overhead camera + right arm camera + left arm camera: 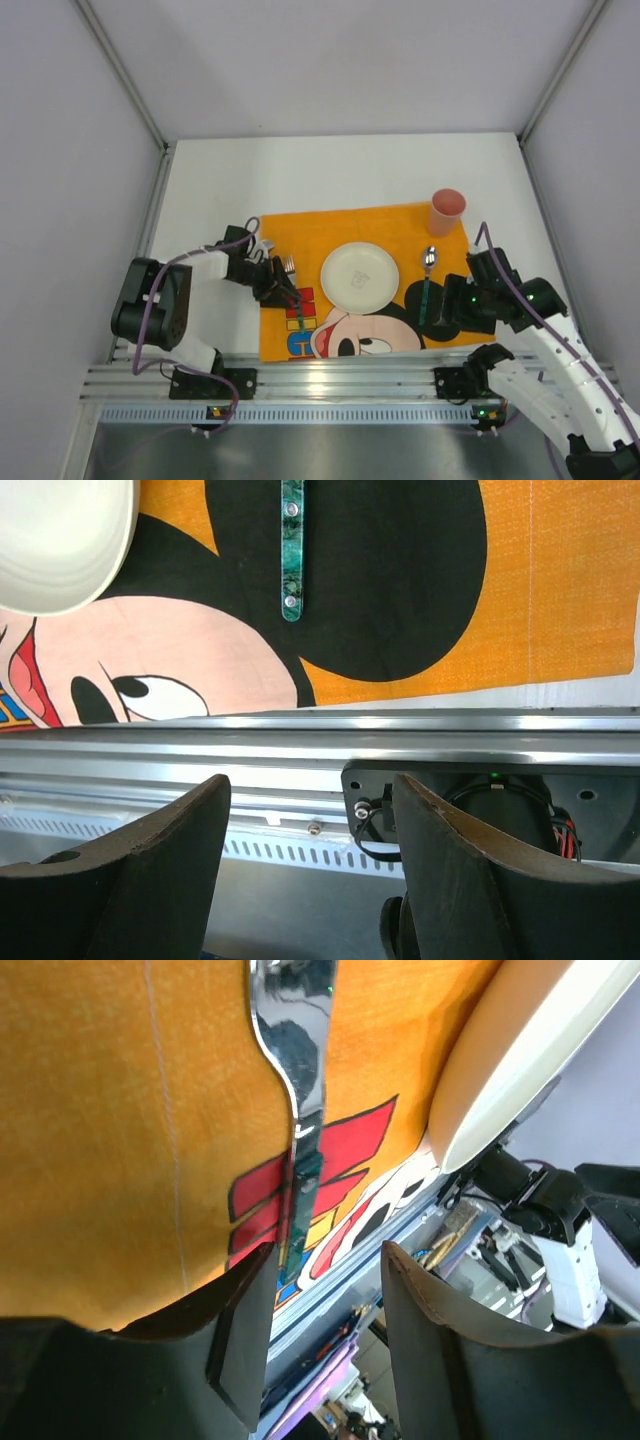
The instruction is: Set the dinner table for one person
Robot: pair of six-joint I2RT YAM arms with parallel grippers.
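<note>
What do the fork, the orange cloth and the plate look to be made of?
The fork has a polished metal head, mirror-bright with reflections; its dark green handle looks like plastic or resin. The orange cloth is matte woven fabric: visible weave, a stitched line, printed cartoon. The plate is cream, smooth, faintly glossy; ceramic or hard plastic, I cannot tell.

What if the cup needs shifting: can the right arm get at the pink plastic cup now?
Probably yes. The pink plastic cup stands on that arm's side, at the orange cloth's far corner; only a flat green-handled spoon lies between, and the right fingers are open, empty.
</note>
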